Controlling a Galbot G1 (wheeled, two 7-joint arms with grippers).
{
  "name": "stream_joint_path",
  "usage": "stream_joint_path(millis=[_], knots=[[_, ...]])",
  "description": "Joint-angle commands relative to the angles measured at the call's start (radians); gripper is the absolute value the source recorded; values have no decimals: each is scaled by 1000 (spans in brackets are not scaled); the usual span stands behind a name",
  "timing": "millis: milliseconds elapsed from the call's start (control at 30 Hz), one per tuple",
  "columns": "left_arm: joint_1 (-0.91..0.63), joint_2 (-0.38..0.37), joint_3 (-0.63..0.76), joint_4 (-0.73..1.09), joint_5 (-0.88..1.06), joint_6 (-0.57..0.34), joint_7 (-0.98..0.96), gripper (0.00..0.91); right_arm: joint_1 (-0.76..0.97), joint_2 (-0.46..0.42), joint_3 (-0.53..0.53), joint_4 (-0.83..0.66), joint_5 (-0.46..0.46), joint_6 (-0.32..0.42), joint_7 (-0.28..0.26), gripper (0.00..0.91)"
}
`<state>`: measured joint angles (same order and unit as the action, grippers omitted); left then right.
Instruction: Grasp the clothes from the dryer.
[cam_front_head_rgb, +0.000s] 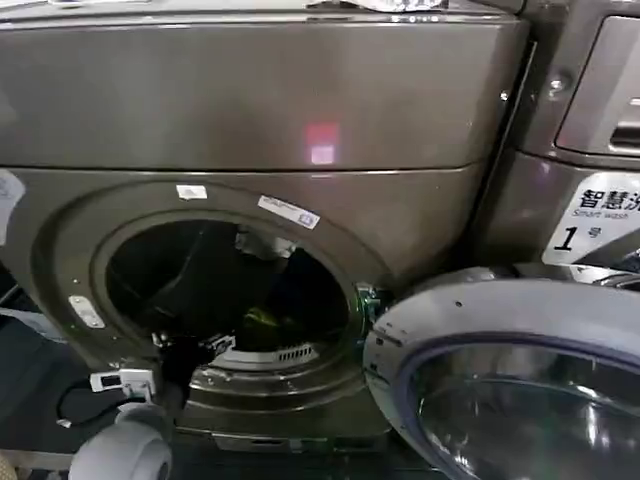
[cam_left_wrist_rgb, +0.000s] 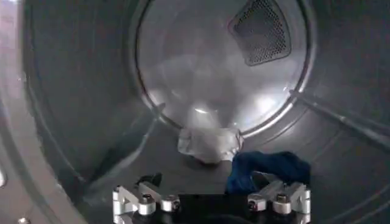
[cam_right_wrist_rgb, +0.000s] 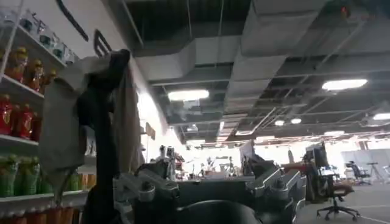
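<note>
Left gripper (cam_left_wrist_rgb: 210, 204) sits spread wide at the bottom of the frame inside the dryer (cam_front_head_rgb: 250, 110), nothing held, with the white cloth (cam_left_wrist_rgb: 207, 143) at centre and the blue cloth (cam_left_wrist_rgb: 268, 167) lower right on the drum floor.

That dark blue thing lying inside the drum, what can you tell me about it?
The dark blue cloth is a small, soft, crumpled fabric piece, lying bunched on the dryer drum's curved metal floor. It sits beside a whitish-grey cloth, apparently not touching it. The left tool hovers just in front, open, not gripping it.
</note>
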<state>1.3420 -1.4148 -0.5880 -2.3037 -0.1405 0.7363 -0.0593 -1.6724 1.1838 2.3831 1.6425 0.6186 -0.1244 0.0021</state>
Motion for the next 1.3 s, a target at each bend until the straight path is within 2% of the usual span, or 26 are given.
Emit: stream_joint_path(millis=[33,133,333,400,467,500,533,600,700,800,867,1067,1300], knots=[[-113,-18,26,98,62,49,14,907,1,3,-1,7,0,3,0,907],[-181,-39,27,161,143,49,41,907,4,4,-7,8,0,4,0,907],[-270,-33,35,253,187,49,94,907,1,0,-6,8,0,3,1,907],[-296,-30,41,277,353,49,235,907,0,-1,-5,6,0,3,0,907],[-315,-31,41,296,597,-27,392,907,0,-1,-6,7,0,4,-1,907],[-329,-32,34,307,779,-87,539,907,0,-3,-7,6,0,4,0,907],[-341,-22,28,315,948,-195,682,907,-1,-4,-8,6,0,4,0,907],[-368,-8,18,316,1147,-333,930,907,-1,-7,-9,6,0,3,0,907],[-422,-14,-14,319,1301,-547,1157,907,-3,-8,-9,5,0,4,0,907],[-457,-24,-36,324,1408,-749,1278,907,-6,-8,-8,5,0,4,0,907],[-495,-30,-34,348,1371,-726,1403,907,-6,-9,-8,6,0,4,-1,907],[-552,-48,1,415,1511,-903,1406,907,-1,-10,-14,6,-5,5,-2,907],[-625,-36,55,514,1578,-958,1407,907,6,-11,-24,5,-18,7,-2,907]])
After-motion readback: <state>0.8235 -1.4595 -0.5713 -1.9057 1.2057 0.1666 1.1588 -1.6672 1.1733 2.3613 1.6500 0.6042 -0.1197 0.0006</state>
